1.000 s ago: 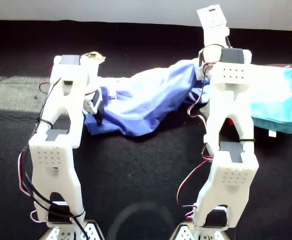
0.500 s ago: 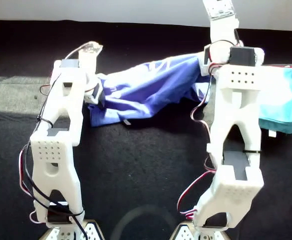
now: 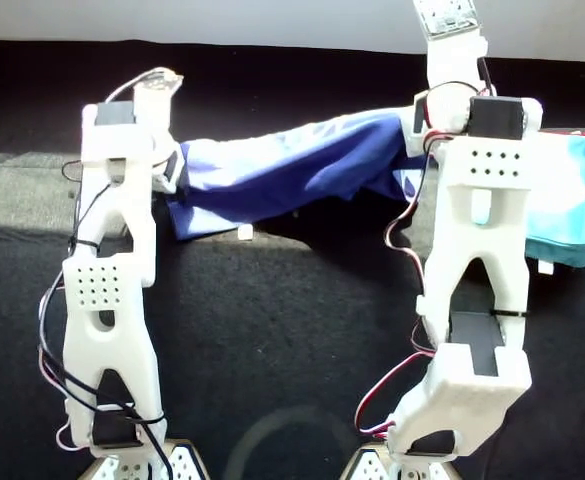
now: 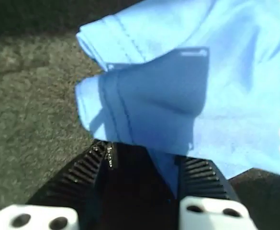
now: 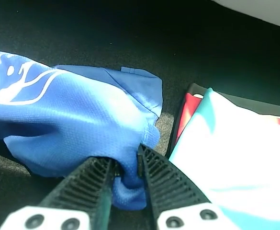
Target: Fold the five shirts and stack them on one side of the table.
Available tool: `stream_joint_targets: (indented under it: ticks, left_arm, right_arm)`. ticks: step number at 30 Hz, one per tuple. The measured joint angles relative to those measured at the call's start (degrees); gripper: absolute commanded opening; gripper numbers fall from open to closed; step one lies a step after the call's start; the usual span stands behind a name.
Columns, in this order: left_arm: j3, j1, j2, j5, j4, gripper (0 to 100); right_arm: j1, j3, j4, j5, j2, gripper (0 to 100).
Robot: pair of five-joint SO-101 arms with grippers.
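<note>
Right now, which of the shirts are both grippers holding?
None: only the right gripper holds the blue shirt, and the left gripper is part open at its other end. The turquoise shirt lies flat off to the side, with no gripper on it.

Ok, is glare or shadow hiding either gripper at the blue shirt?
High view: glare whitens the teal shirt, blue shirt shadows the table beneath. Left wrist view: the fold by the left gripper is shaded, gripper dim. Right wrist view: right gripper well lit.

Blue shirt (image 3: 292, 170) with white printed graphic, turquoise shirt (image 3: 572, 205), red shirt (image 5: 189, 109), black table (image 3: 292, 330)
</note>
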Motion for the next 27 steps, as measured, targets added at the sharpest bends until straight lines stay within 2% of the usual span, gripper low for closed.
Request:
stream_joint_targets:
  ticks: [4,8,11,16,21,27]
  left_arm:
    - [-7.38,0.18,0.00,-0.09,8.88,20]
    - [-8.35,0.26,0.00,-0.09,11.43,20]
    - [-3.43,0.79,-1.58,-0.09,11.52,20]
    - [11.78,2.90,-9.76,-0.09,11.43,20]
    - [22.24,3.43,-12.13,0.00,5.98,20]
    - [30.07,3.43,-12.13,3.96,-4.66,21]
  right_arm:
    - [0.00,0.00,0.00,0.00,3.34,11.7]
    - [0.00,0.00,0.00,0.00,4.75,15.2]
    - [0.00,0.00,0.00,0.00,4.75,15.2]
    - [0.00,0.00,-0.26,0.00,4.75,15.2]
    - [0.00,0.00,-0.79,0.00,4.75,15.2]
    - [0.00,0.00,-0.79,0.00,4.75,15.2]
